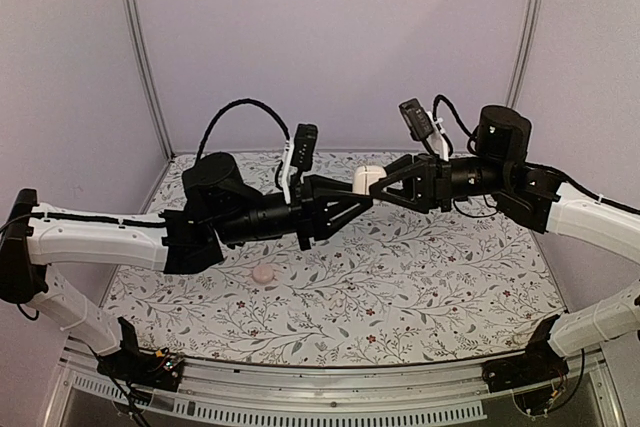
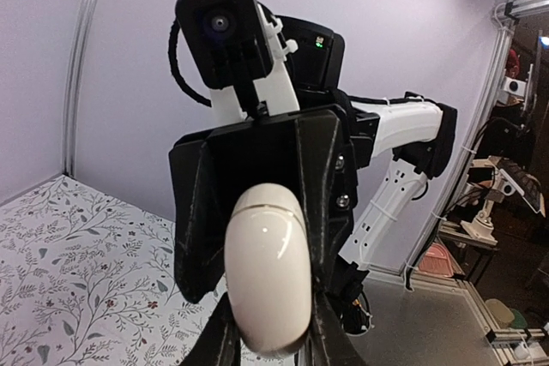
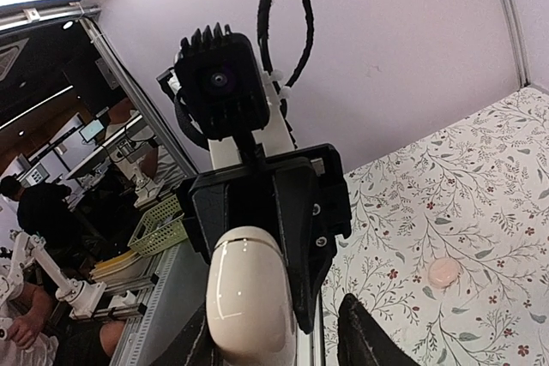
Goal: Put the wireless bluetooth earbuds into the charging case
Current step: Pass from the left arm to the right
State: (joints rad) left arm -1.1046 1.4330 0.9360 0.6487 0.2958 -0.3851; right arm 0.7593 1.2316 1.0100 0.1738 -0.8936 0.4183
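The charging case [image 1: 368, 179], a cream pebble with its lid shut, hangs in mid-air between both arms above the middle of the table. My left gripper [image 1: 362, 193] is shut on it; in the left wrist view the case [image 2: 268, 272] sits squeezed between both fingers of that gripper [image 2: 268, 336]. My right gripper [image 1: 378, 185] meets it from the right and stands open. In the right wrist view the case [image 3: 249, 306] lies near one finger, with a clear gap to the other finger [image 3: 371, 332]. A pale pink round disc lies on the floral cloth below the left arm.
The floral table cloth [image 1: 420, 287] ends at a metal rail [image 1: 330, 379] along the near edge. Lilac walls with metal posts [image 1: 140, 47] close in the back and sides. Both arm bases stand at the near corners.
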